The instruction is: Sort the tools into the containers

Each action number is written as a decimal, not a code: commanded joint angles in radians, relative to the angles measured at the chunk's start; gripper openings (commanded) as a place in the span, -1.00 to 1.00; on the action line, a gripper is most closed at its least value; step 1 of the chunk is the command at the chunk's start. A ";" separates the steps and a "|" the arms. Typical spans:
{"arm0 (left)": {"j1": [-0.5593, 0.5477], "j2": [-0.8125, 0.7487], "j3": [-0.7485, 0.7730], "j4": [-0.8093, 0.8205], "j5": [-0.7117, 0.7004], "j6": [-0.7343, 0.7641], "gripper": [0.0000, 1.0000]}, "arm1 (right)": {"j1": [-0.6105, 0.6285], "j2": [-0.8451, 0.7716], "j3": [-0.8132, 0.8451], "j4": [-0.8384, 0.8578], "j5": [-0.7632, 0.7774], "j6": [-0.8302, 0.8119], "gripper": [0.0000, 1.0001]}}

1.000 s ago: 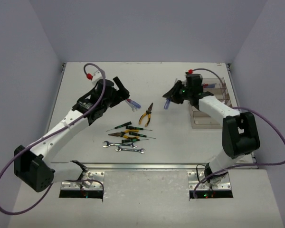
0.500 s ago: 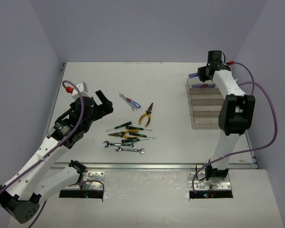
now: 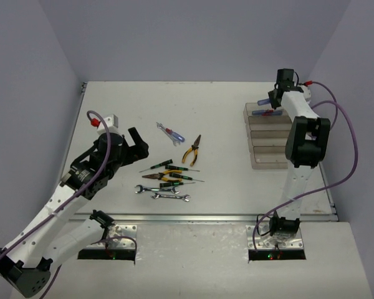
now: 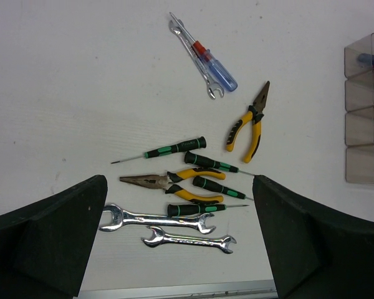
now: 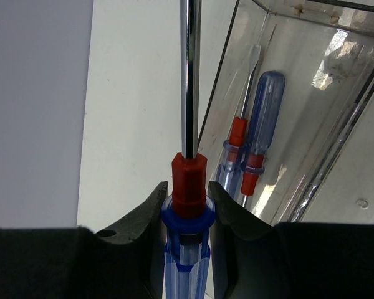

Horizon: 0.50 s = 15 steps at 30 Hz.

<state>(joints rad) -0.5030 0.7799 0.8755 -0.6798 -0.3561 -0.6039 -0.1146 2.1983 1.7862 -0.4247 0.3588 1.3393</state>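
Right gripper (image 3: 272, 98) had the screwdriver (image 5: 186, 180): jaws closed partway on the blue handle just under the red collar, steel shaft running straight up the wrist view. That put the tool at the upper right of the overhead view, beside the far end of the bins (image 3: 271, 140), at the edge of the topmost one. In that top bin lay two more screwdrivers (image 5: 262, 118), blue and red, flat along the wall.

Centre of the table (image 3: 224, 106), the rest waited in a loose heap: two pairs of pliers (image 4: 249, 124), thin green-handled drivers (image 4: 174, 148), two wrenches (image 4: 156, 219) at the lower edge, and higher up a fourth blue driver (image 4: 213, 62) touching a slim wrench (image 4: 193, 50).

Left gripper (image 3: 137, 142), centre left, hovered over the heap with jaws spread wide, holding nothing.
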 commanded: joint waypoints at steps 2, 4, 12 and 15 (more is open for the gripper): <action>-0.003 -0.028 0.042 -0.026 -0.013 0.043 1.00 | -0.003 0.012 0.019 0.034 0.036 -0.018 -0.48; -0.003 -0.031 0.044 -0.039 -0.036 0.051 1.00 | -0.003 0.003 -0.005 0.037 0.030 -0.013 -0.49; -0.003 -0.041 0.031 -0.047 -0.067 0.064 1.00 | -0.003 -0.049 -0.086 0.067 0.023 0.006 -0.13; -0.003 -0.040 0.037 -0.050 -0.075 0.069 1.00 | -0.003 -0.054 -0.086 0.068 0.016 0.004 0.08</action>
<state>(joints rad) -0.5030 0.7524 0.8791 -0.7430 -0.4076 -0.5568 -0.1154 2.2115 1.6946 -0.3888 0.3548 1.3381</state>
